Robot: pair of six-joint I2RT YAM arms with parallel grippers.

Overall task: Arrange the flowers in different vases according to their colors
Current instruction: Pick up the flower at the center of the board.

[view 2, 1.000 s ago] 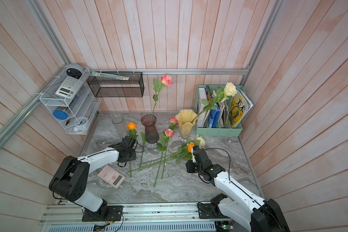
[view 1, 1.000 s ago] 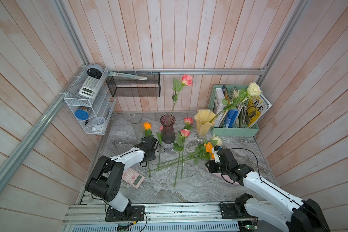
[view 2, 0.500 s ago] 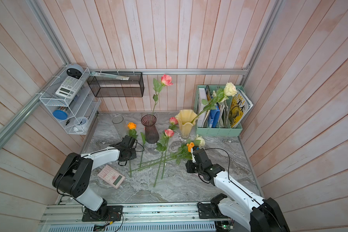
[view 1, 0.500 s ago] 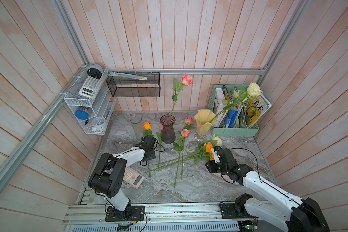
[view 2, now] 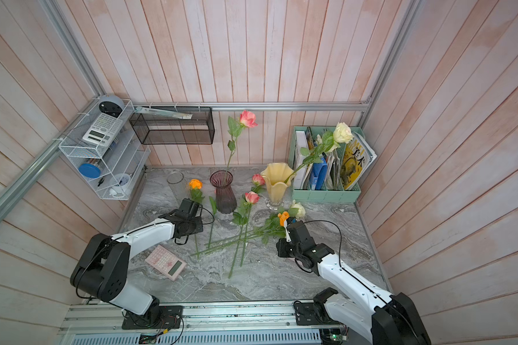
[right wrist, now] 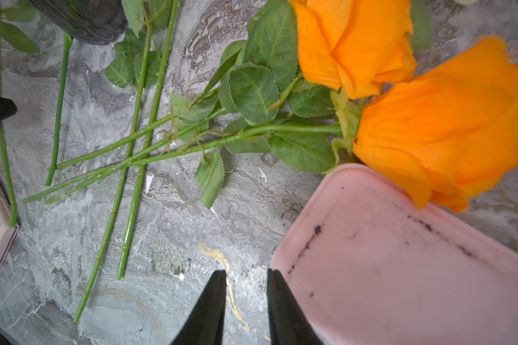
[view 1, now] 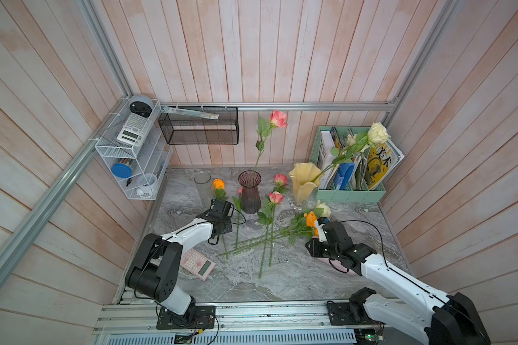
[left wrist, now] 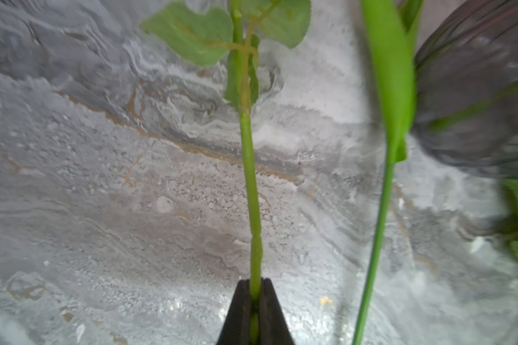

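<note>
One arm (view 1: 189, 232) low, gripper (left wrist: 254, 286) around stem (left wrist: 249, 179)

White arms (view 1: 192, 231), black joints (view 1: 156, 268), black-looking cables (view 1: 360, 221).

you get bright, even, soft light in both top views, only faint shadows on the marble table (view 1: 281, 277). wall planks (view 1: 42, 89) bow at the edges, wide lens. left wrist soft all over: green stem (left wrist: 251, 194) fuzzy, purple vase (left wrist: 476, 89) smeared. right wrist sharp, orange roses (right wrist: 446, 125) near blown out.
</note>
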